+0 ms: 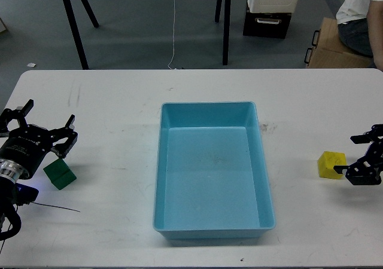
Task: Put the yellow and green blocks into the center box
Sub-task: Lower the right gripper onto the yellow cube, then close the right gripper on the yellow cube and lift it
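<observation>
The blue box (263, 161) sits in the middle of the white table and holds nothing. A green block (59, 174) lies on the table at the left, just below and right of my left gripper (37, 128), whose fingers are spread open above it. A yellow block (331, 164) lies on the table at the right. My right gripper (358, 155) is open right beside the yellow block, its fingers reaching toward the block's right side.
Beyond the table's far edge are black stand legs (75, 24), a white cable on the floor, a dark box (267, 23) and a cardboard box (329, 48). A seated person (362, 12) is at the top right.
</observation>
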Robot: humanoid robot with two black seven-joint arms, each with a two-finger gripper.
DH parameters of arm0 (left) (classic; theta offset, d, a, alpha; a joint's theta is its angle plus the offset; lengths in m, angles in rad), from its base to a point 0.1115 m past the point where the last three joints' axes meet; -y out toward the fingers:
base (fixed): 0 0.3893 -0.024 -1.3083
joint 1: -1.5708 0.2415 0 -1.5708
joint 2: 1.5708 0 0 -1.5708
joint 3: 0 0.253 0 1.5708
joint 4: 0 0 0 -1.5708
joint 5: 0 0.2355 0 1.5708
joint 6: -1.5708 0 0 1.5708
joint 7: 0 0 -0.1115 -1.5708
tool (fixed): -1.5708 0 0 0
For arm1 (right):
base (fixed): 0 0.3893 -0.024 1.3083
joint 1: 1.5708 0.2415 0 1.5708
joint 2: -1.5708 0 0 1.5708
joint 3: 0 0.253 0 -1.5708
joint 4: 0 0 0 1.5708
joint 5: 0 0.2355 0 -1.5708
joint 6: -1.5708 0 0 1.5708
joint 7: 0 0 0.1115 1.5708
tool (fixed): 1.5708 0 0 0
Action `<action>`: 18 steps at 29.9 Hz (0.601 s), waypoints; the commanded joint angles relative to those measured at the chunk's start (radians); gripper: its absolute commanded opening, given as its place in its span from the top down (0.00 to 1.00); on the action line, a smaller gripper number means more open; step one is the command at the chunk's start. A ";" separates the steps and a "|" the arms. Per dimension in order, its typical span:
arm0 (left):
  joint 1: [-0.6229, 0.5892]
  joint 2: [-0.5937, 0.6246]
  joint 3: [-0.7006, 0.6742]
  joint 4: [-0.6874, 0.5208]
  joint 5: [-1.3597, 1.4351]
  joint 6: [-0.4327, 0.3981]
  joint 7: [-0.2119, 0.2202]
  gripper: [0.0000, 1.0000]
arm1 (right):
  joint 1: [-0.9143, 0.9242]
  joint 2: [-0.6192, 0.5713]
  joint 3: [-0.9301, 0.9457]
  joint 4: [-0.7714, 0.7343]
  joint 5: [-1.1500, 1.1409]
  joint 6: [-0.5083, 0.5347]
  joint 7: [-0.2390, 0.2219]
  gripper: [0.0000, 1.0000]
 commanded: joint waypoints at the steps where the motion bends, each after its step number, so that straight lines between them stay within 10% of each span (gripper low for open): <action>1: 0.000 0.000 0.000 0.000 0.000 0.000 0.000 0.00 | 0.002 0.038 -0.005 -0.022 0.000 0.002 0.000 0.03; 18: 0.000 0.000 0.000 0.008 0.000 0.000 0.000 0.00 | 0.068 0.084 -0.134 -0.082 0.000 0.006 0.000 0.05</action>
